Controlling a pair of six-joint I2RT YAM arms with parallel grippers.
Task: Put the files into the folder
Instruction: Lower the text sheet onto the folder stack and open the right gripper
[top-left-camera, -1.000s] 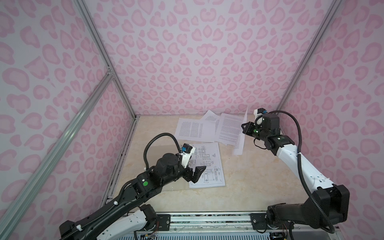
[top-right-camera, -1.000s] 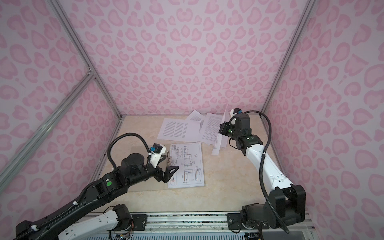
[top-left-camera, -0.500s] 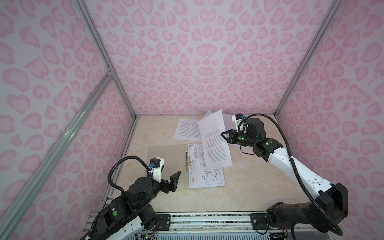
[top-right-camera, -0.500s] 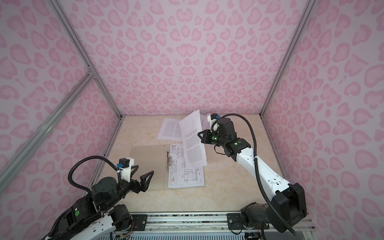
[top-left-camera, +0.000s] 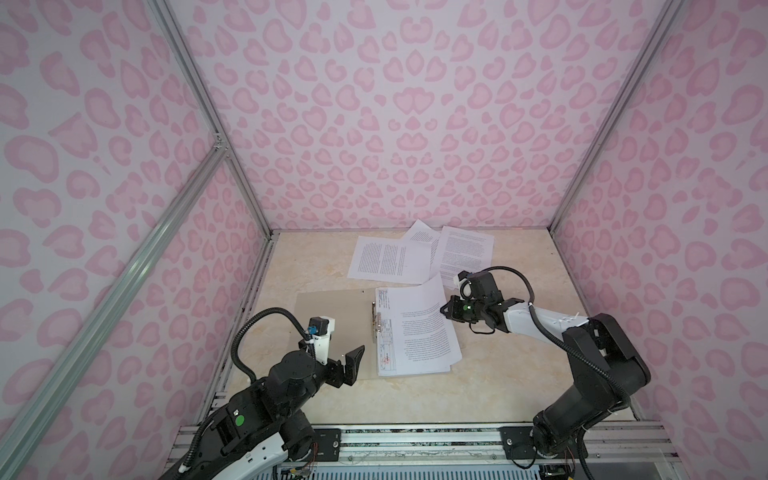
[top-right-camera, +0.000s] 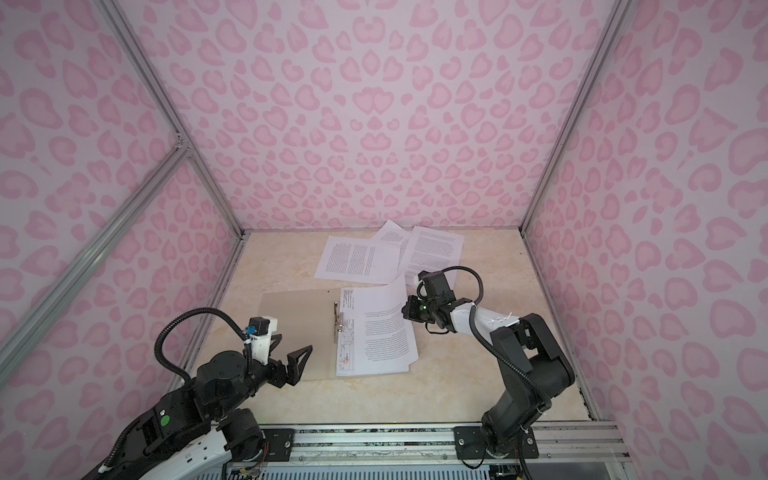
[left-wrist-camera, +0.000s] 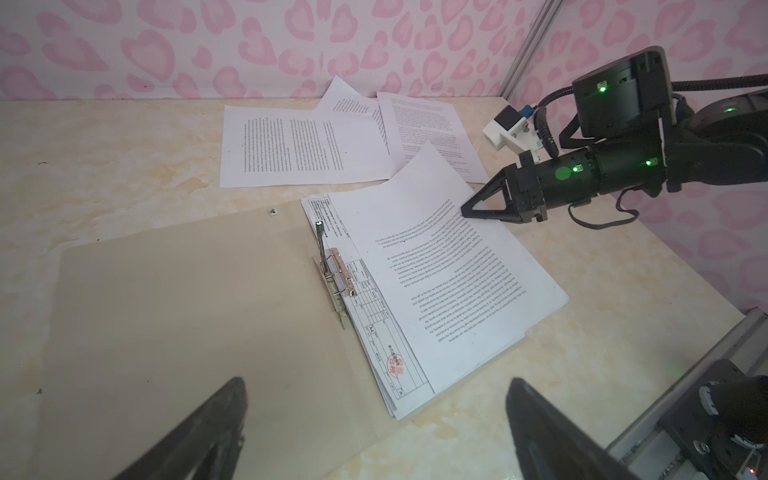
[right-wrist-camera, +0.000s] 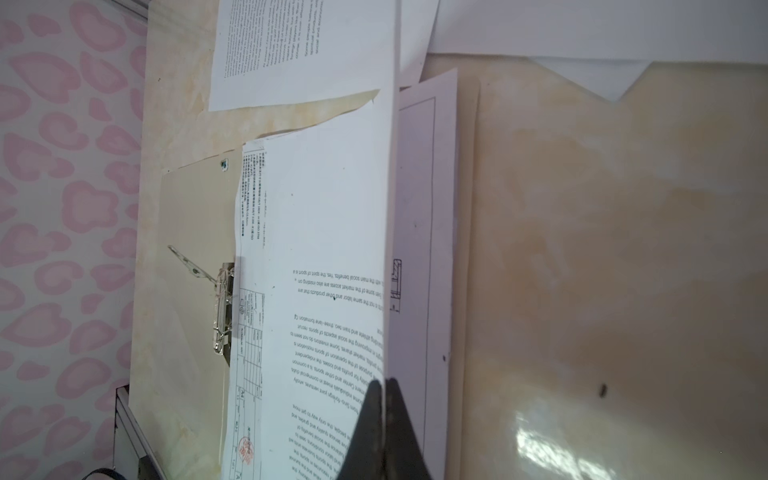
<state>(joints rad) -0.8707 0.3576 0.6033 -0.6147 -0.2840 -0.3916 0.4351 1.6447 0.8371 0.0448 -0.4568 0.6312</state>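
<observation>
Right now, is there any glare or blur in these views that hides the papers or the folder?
Right wrist view: a glare patch on the tabletop, well clear of the held sheet; the shut right gripper pinching it is dark and soft. Left wrist view: the open left gripper's fingers blur up close, the folder is sharp. Both top views: even light, no glare.

Beige folder (top-left-camera: 345, 311) lies open flat, white files (top-left-camera: 419, 332) stacked on its right half, loose sheets (top-left-camera: 388, 259) beyond

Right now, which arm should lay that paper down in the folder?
The right. The right gripper is shut on the sheet over the folder; the left gripper hangs open, empty.
</observation>
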